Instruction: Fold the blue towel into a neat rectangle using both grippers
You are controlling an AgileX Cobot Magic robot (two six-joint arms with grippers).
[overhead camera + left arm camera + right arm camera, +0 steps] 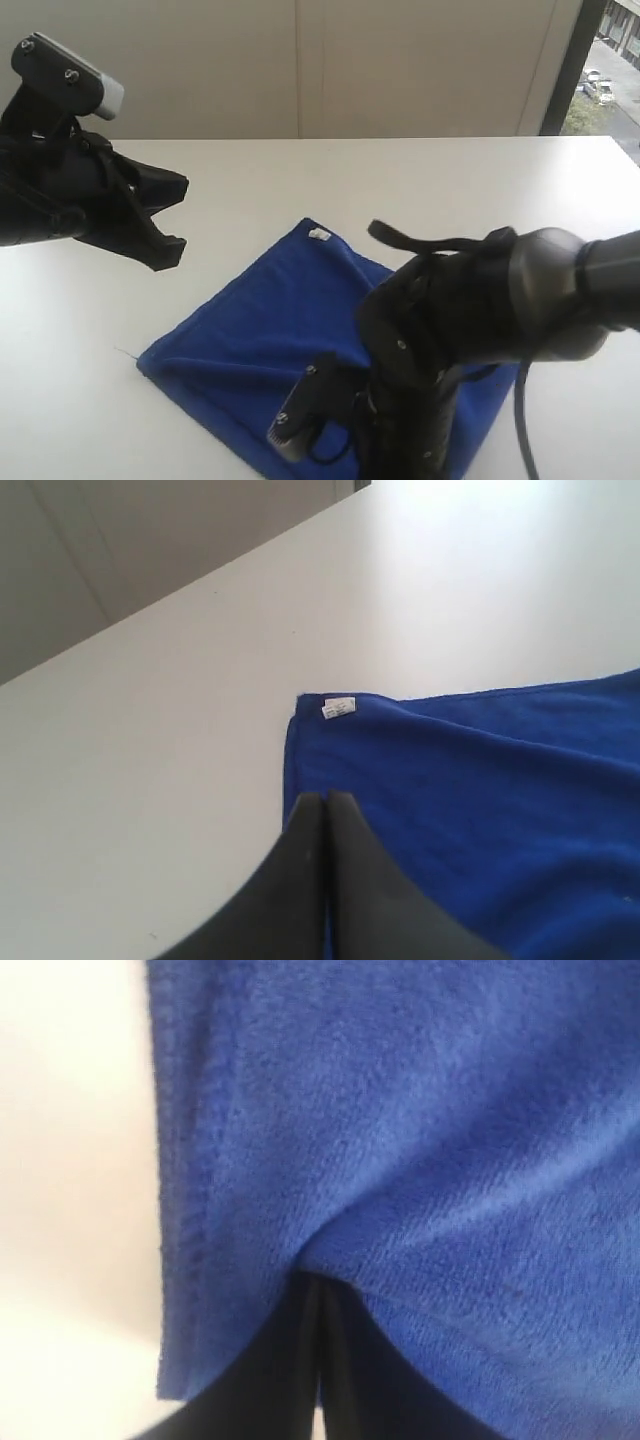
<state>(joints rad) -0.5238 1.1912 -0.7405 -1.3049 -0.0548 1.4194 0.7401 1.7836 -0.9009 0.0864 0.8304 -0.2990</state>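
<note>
Exterior view: the blue towel [270, 320] is spread on the white table [420, 180], with its white tag [320, 235] at the far corner. The left gripper [325, 805] is held raised beside the towel, jaws pressed together and empty. The right gripper [320, 1295] is clamped on a puckered fold near the towel's stitched edge.

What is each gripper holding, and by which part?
Right gripper pinches the deep blue plush towel by a pucker near its edge; left gripper, shut, holds nothing.
</note>
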